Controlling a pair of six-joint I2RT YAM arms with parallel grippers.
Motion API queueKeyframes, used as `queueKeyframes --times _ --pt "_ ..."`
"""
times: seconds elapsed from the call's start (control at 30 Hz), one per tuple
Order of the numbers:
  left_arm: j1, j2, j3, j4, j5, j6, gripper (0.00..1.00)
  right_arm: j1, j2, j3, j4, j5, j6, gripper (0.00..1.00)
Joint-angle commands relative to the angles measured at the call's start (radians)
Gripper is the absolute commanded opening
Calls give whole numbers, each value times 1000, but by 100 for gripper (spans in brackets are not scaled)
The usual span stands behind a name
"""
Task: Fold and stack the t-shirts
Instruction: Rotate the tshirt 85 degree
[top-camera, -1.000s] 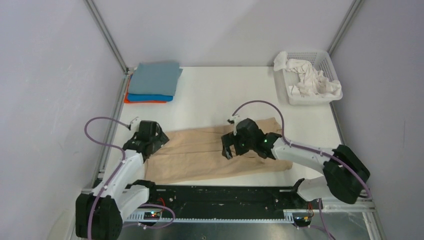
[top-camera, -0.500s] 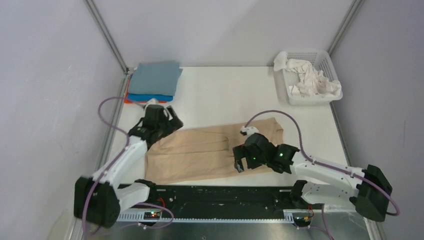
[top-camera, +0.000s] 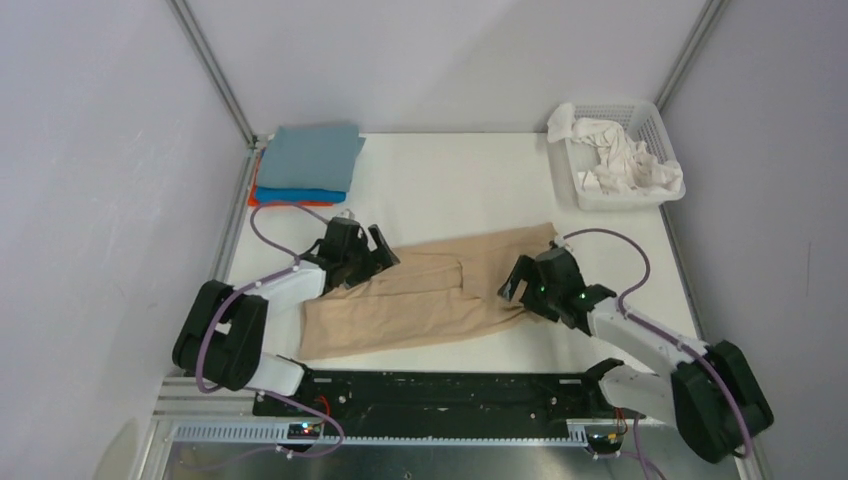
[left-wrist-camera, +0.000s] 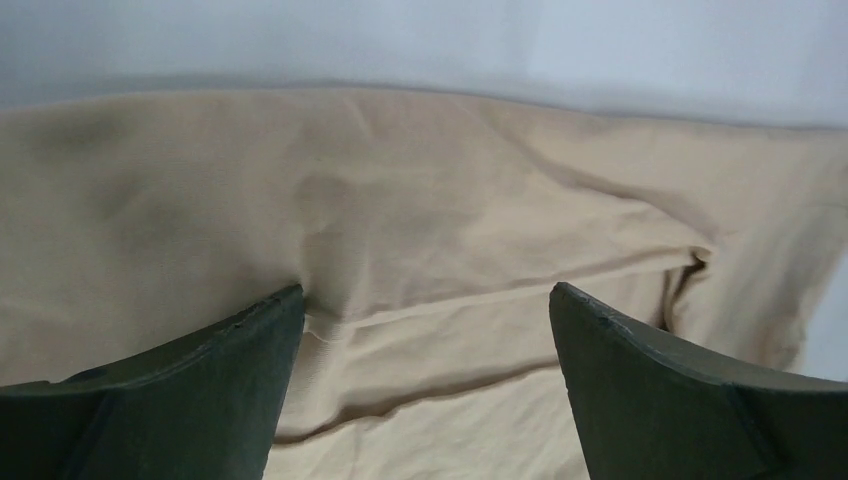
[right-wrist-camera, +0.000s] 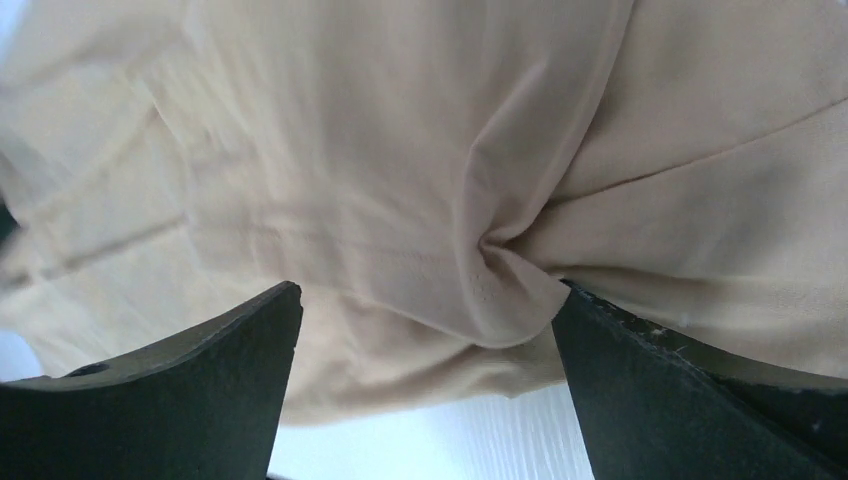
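Note:
A tan t-shirt (top-camera: 420, 295) lies partly folded and wrinkled on the white table, filling the left wrist view (left-wrist-camera: 420, 220) and the right wrist view (right-wrist-camera: 400, 180). My left gripper (top-camera: 372, 252) is open, low over the shirt's left part, with both fingers (left-wrist-camera: 200, 390) on the cloth. My right gripper (top-camera: 515, 283) is open at the shirt's right side, with a bunched fold between its fingers (right-wrist-camera: 690, 380). A folded stack with a grey-blue shirt (top-camera: 312, 157) over bright blue (top-camera: 300, 194) and orange ones lies at the back left. White shirts (top-camera: 625, 160) fill the basket.
A white mesh basket (top-camera: 650, 120) stands at the back right. Grey walls and metal posts enclose the table. The black arm-base rail (top-camera: 440, 395) runs along the near edge.
My left gripper has moved right and forward onto the shirt's left part. My right gripper has swung right to the shirt's right side. The shirt's right part has shifted and bunched.

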Motion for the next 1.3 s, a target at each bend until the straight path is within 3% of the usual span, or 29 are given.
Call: queueKeyframes --times 0.0,0.07,0.13,0.27,0.4,0.57,0.77,1.0,1.1,1.27 --pt "-58 86 -54 115 60 -147 100 -171 182 56 261 -39 -34 99" --pt "-94 79 -28 116 2 -208 100 -225 286 128 371 -98 -58 100" --pt "-146 80 -5 154 -78 -351 100 -262 441 241 359 -121 -106 99" --pt "-238 128 100 185 -211 -372 100 -305 686 525 250 -135 -178 99" --pt "-244 163 177 27 -282 -364 100 -339 863 799 174 -168 -215 99" --pt "-269 80 101 15 -286 -420 100 -349 1052 1047 110 -251 -244 99" --pt "-401 -30 21 6 -321 -511 100 -303 1255 1374 -20 -340 -243 99" --pt "-565 -92 43 -4 -394 -511 100 -255 1423 1680 16 -451 -245 99" --pt "-608 -113 79 -49 -401 -453 100 -242 1445 1835 -115 -436 -288 99" --pt "-663 -363 76 -223 -605 -294 100 -219 1199 1704 -258 -182 -443 99"
